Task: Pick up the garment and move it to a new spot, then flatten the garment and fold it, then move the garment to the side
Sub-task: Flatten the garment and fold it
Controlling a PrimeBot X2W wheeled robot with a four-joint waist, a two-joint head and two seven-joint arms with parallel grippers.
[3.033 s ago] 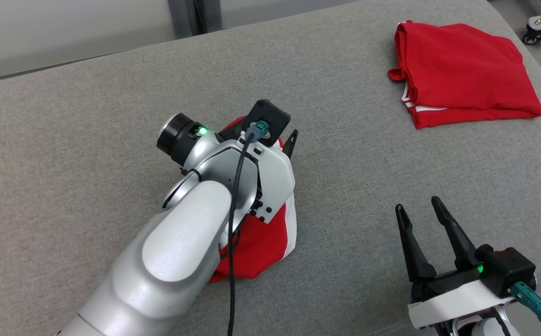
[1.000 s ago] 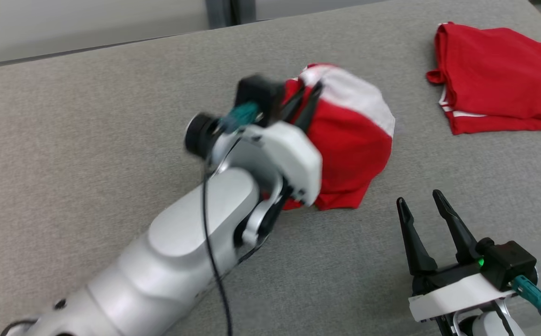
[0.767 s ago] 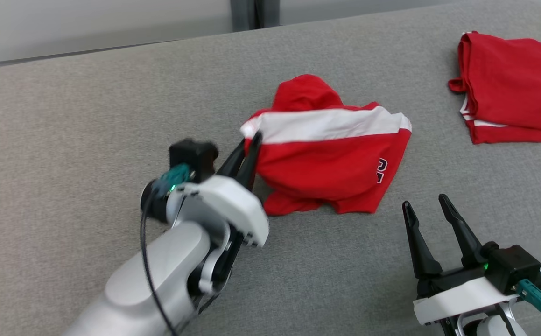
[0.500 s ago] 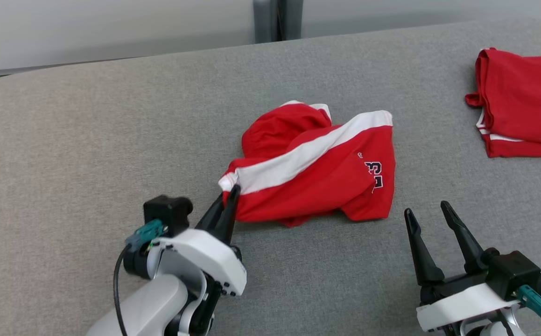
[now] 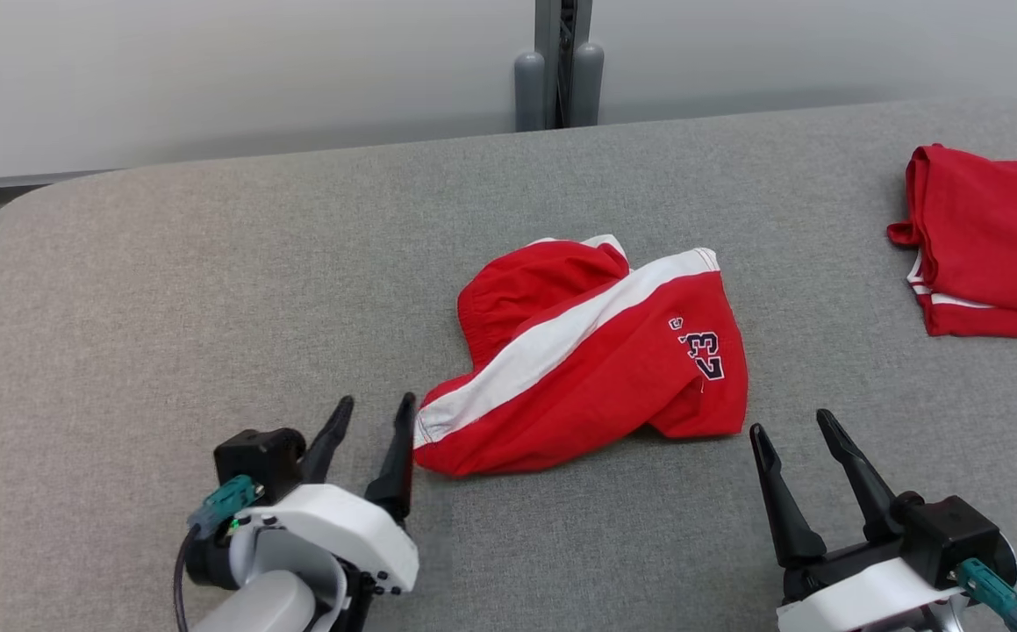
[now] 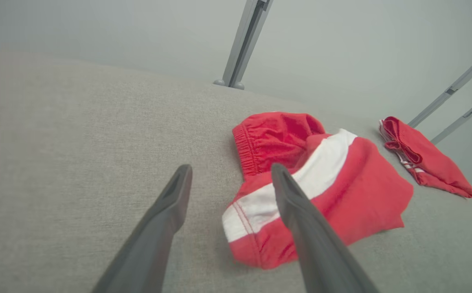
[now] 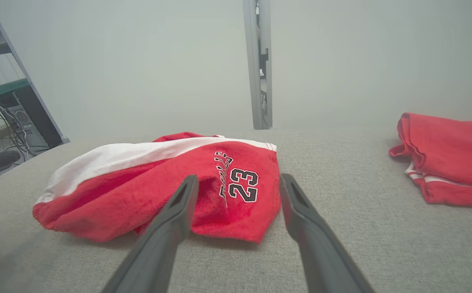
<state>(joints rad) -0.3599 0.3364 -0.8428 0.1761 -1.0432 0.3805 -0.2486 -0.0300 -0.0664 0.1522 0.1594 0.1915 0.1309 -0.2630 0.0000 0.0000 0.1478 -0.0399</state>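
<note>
grey fabric-topped table (image 5: pixel 166 290), rounded corner at far left. l gripper (image 5: pixel 376 401) sits at the lower left of head view, well above the tabletop, jaws spread wide w/ nothing btwn them. its inner finger tip appears just beside the near-left hem corner of the red shorts (image 5: pixel 596 369); can't tell if it touches. in left wrist view that finger overlaps the end of the white stripe (image 5: pixel 552 338), the other is over bare table.

shorts lie mid-table as a crumpled heap, not flat. the stripe runs diagonally from near-left up to far-right, elastic waistband bunched at the far-left top, black "23" w/ small lettering above it on the right part. behind them, at the table's back edge, a grey post (image 5: pixel 558 66) stands against a pale wall (image 5: pixel 210 70).

r gripper (image 5: pixel 790 422) at lower right, jaws also apart and empty, near the shorts' near-right corner but not touching. in right wrist view its fingers frame the "23" leg edge.

far right: folded red garment (image 5: pixel 991 237) w/ white trim, well apart from the shorts, partly cut off by the frame edge.
</note>
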